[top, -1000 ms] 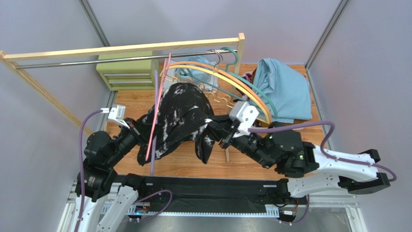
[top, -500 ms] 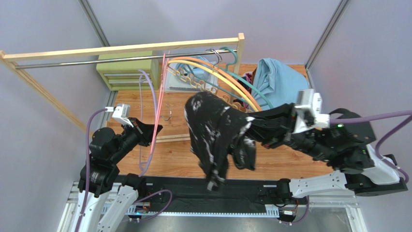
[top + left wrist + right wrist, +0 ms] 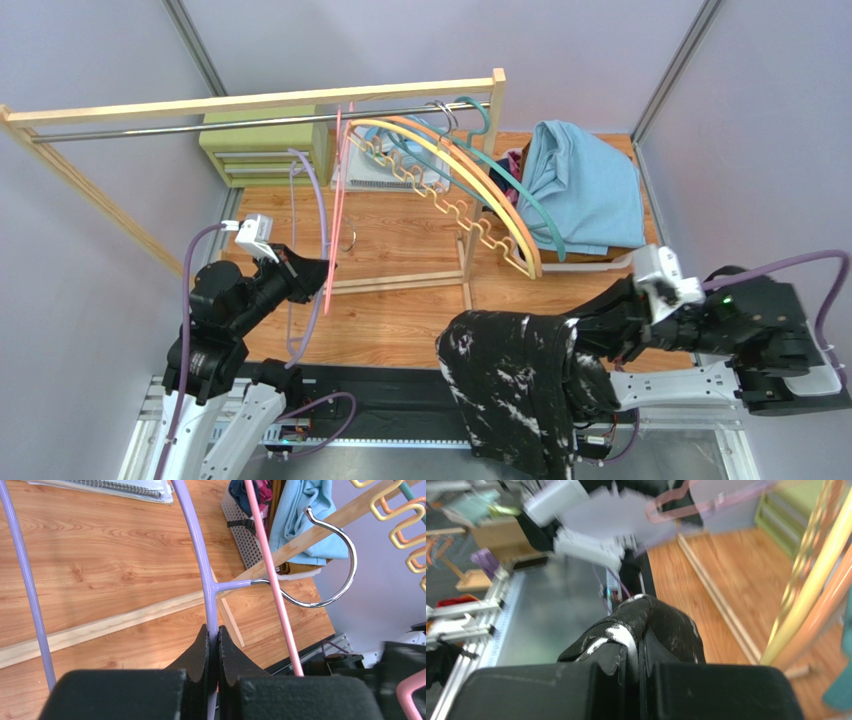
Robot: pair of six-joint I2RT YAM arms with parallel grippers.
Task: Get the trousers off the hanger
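Note:
The black trousers with white speckles [image 3: 515, 395] hang free of the hanger, draped from my right gripper [image 3: 580, 345] over the table's near edge. In the right wrist view the jaws [image 3: 641, 655] are shut on a fold of this cloth [image 3: 661, 625]. My left gripper [image 3: 300, 272] is at the left and holds a bare lilac hanger [image 3: 320, 225]. In the left wrist view the gripper [image 3: 213, 636] is shut on the hanger's lilac bar [image 3: 197, 540], just below its metal hook [image 3: 340, 580]. A thin pink hanger [image 3: 272, 580] crosses through that hook.
A wooden rack with a metal rail [image 3: 250, 120] spans the back. Several bare coloured hangers [image 3: 480, 190] hang at its right end. Light blue cloth [image 3: 585, 185] is piled at the back right. A green drawer box [image 3: 265, 150] and a notebook [image 3: 385, 172] lie behind.
My right arm has pulled the black speckled trousers off the lilac hanger, to the right and toward the near edge. The left gripper stays shut on the now bare hanger.

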